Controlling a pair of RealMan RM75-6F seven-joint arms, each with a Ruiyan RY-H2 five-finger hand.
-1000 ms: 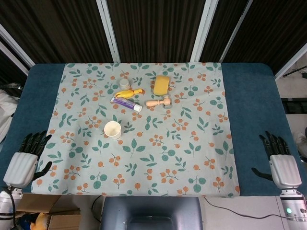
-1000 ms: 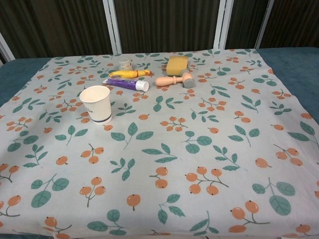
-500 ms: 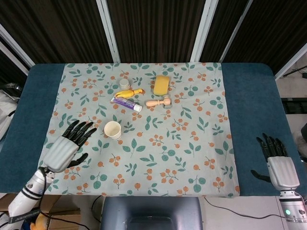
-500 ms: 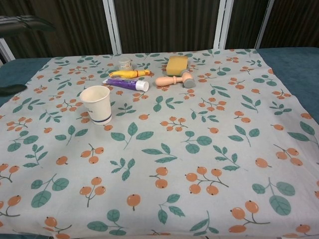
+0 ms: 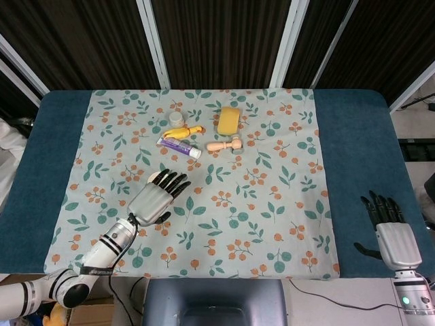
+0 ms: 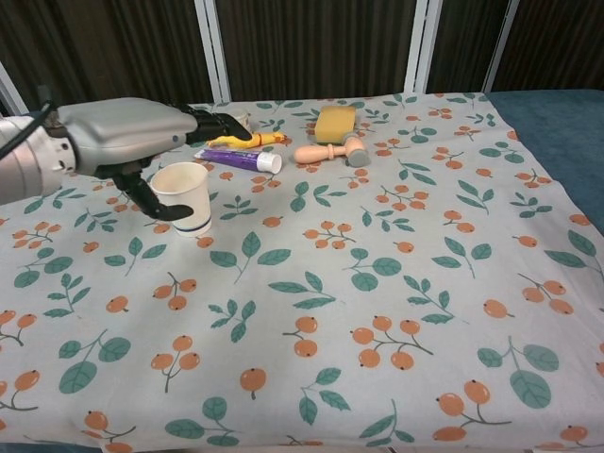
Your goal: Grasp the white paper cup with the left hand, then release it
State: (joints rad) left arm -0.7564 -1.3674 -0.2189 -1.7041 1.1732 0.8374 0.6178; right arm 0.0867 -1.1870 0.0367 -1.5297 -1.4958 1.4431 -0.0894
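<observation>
The right hand (image 5: 392, 234) hovered over the near right corner of the tabletop (image 5: 353, 129), fingers apart and holding nothing; only the head view showed it.

The left hand (image 5: 153, 200) hovered over the near left part of the floral cloth (image 5: 272, 204), fingers extended and spread, nothing yet gripped. The white paper cup (image 6: 183, 197) stood upright and open-topped on the cloth, left of centre, directly under and beside that hand.

The cup was judged light, thin-walled and easily crushed or tipped. The advisable hold was around the side wall at mid-height, thumb opposite the fingers, with light pressure.

In the head view the hand covered nearly all of the cup; only a sliver of rim showed. The chest view showed most of the cup, with the thumb (image 6: 151, 200) lowered across the front of its near wall and the fingers passing above the rim. Contact could not be confirmed.

Toward the far edge lay a purple tube (image 5: 179, 147), a yellow toy (image 5: 183, 132), a wooden mallet (image 5: 225, 145), a small jar (image 5: 176, 118) and a yellow sponge (image 5: 229, 119), well apart from the cup.
</observation>
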